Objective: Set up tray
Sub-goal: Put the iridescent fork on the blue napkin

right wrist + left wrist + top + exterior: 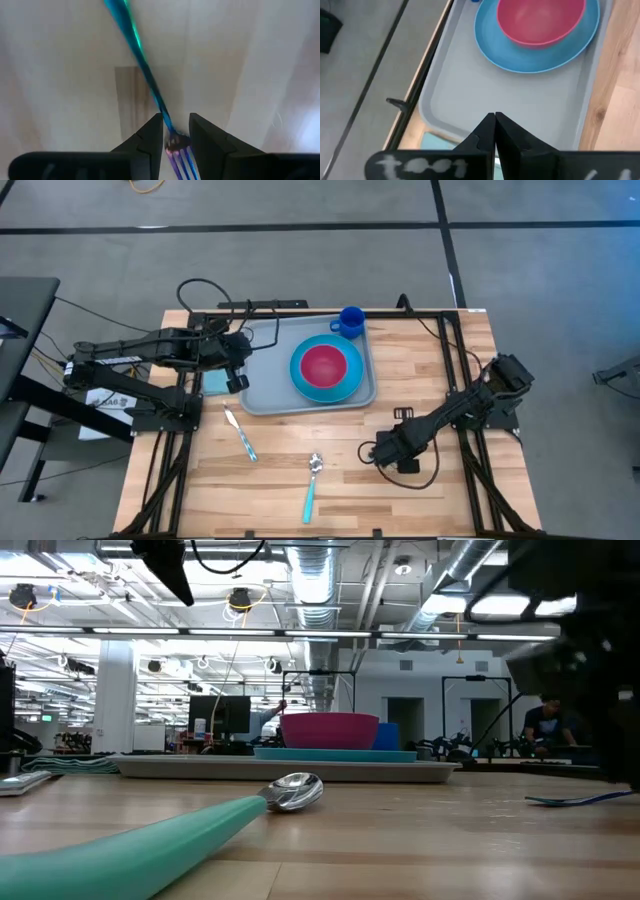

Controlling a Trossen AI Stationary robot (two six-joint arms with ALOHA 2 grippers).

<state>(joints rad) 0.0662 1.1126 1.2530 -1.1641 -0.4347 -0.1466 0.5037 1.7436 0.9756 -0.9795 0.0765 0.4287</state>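
Note:
The pale grey-blue tray point(262, 402) lies at the table's far middle. It carries a round blue plate point(352, 385) with a pink bowl point(322, 365) on it. A blue cup point(351, 320) stands at the tray's far right corner. My left gripper point(238, 376) is shut and hovers high over the tray's left part point(470, 95). My right gripper point(385, 452) is low at the table's near right, part open around a blue-purple fork point(145, 65). A knife point(241, 435) and a teal-handled spoon point(312, 485) lie flat on the wood nearer me. My right gripper straddles the fork where its neck meets the tines point(172, 140), one finger on each side, coming from above across the fork. The handle point(560, 800) reaches out past the fingers, lying on the table.
A small flat teal rectangle point(213, 383) lies just left of the tray, under my left arm. Cables and a black frame run along the table's far edge point(300, 308). Bare wood point(440, 500) shows between the spoon and the table's right near corner.

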